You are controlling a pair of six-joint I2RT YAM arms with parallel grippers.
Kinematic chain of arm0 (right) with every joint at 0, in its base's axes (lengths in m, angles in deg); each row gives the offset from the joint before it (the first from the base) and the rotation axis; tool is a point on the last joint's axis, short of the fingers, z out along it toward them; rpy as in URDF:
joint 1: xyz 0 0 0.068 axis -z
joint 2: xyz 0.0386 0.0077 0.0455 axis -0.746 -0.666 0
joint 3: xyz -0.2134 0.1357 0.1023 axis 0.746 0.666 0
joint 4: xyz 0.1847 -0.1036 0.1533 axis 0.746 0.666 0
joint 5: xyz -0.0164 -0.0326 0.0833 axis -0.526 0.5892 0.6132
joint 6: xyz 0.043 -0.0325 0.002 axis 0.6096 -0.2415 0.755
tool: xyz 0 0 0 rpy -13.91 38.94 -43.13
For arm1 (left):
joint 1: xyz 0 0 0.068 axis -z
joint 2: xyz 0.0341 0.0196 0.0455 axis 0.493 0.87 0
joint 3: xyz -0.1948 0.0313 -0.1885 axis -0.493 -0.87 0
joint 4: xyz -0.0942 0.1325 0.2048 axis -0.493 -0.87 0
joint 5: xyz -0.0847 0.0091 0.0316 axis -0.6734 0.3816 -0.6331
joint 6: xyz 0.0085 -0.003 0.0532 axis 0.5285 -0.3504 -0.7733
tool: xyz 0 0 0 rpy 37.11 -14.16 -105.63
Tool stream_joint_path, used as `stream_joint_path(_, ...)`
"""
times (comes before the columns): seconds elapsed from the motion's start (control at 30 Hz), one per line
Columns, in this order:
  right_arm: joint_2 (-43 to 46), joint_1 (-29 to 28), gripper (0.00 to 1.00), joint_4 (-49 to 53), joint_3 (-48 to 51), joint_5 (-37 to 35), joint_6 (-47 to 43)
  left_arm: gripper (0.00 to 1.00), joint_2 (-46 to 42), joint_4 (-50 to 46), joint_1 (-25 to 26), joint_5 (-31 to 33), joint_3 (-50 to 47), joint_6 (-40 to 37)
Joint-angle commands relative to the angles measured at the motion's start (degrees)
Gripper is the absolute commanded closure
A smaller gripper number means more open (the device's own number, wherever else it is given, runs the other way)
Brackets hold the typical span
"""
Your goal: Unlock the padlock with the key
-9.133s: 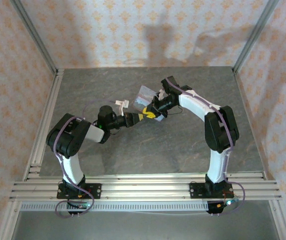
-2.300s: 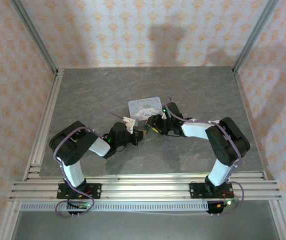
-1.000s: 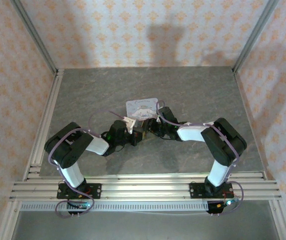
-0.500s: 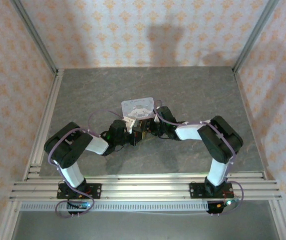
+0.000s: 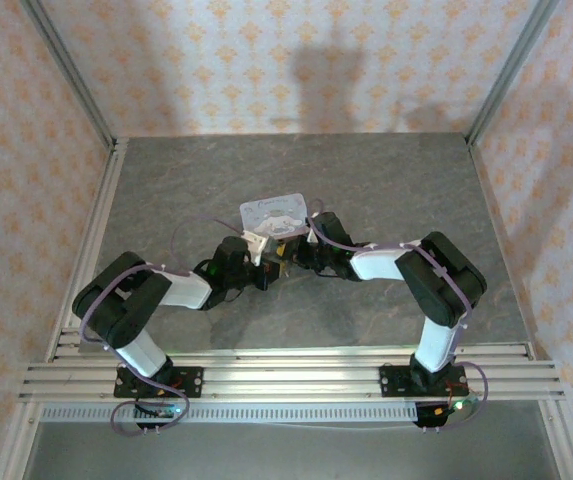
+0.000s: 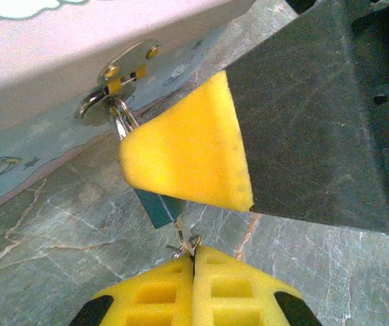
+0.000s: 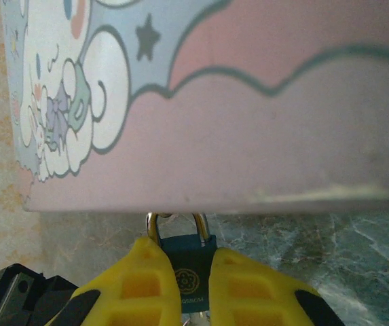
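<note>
Top view: tin (image 5: 276,212) sits mid-table (image 5: 396,180). Both arms reach to the tin's near side, left jaws and right jaws almost nose to nose there.

Left wrist view: left jaws pinched tight on the key (image 6: 182,243), just below the padlock (image 6: 159,208), which hangs from the tin's hasp (image 6: 116,78). A right pad (image 6: 187,153) covers its upper half.

Right wrist view: right jaws narrow, clamping the padlock from both sides, just beneath the tin's lower edge.
</note>
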Motion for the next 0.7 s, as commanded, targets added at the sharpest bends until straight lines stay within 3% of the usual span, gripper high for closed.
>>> stream_joint_path(0.0,-0.20,-0.34,1.00,-3.29,0.26,-0.90,2.09,0.89,-2.00,0.79,-0.85,0.34,-0.61,1.47)
stream_joint_path(0.1,-0.10,-0.34,1.00,-5.68,1.45,-2.06,4.24,0.68,-2.97,2.84,-1.90,0.59,-2.16,5.53)
stream_joint_path(0.2,-0.07,-0.35,1.00,-8.07,2.63,-3.57,7.08,0.60,-5.09,2.91,-2.87,1.89,-3.79,9.91)
stream_joint_path(0.4,-0.18,-0.34,1.00,-12.42,4.40,-6.51,14.18,0.59,-8.00,6.12,-3.71,0.93,-6.44,18.62)
stream_joint_path(0.67,-0.25,-0.45,1.00,-15.26,5.52,-8.33,21.61,0.59,-4.89,14.70,-3.58,0.49,-7.79,24.50)
